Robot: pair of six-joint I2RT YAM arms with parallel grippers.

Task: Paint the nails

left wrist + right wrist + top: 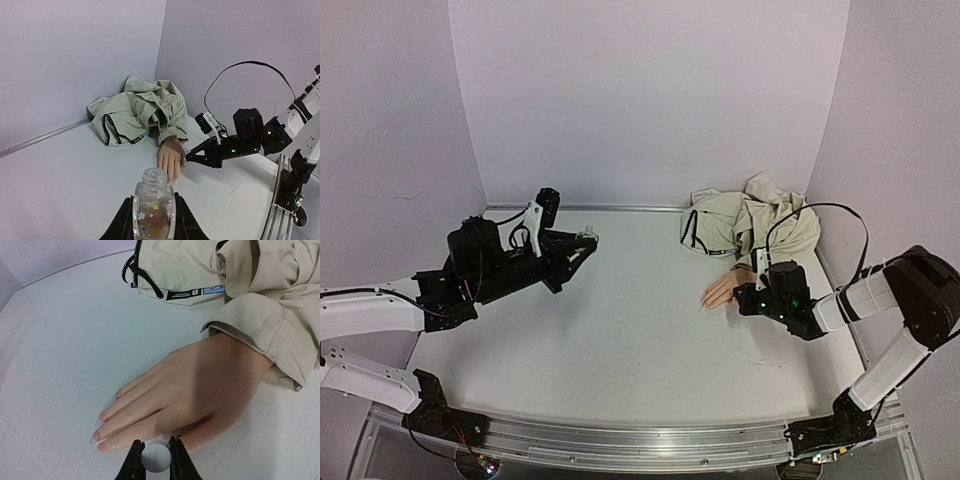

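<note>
The pale mannequin hand [195, 390] lies palm down on the table, its wrist in a beige jacket sleeve [272, 332]. Its nails [95, 437] are at the fingertips, which point left. My right gripper [155, 455] is shut on a round white cap [155, 458], right at the near side of the hand by the nearest finger. Any brush under the cap is hidden. My left gripper [153, 212] is shut on a small clear bottle [153, 205] with an open neck and holds it above the table, well apart from the hand [723, 288]. Both grippers also show in the top view, the left [582, 240] and the right [745, 298].
The crumpled beige jacket [750, 222] lies at the back right corner against the walls. The right arm [245, 140] and its cable loop show right of the hand in the left wrist view. A metal rail [640, 445] runs along the table's near edge.
</note>
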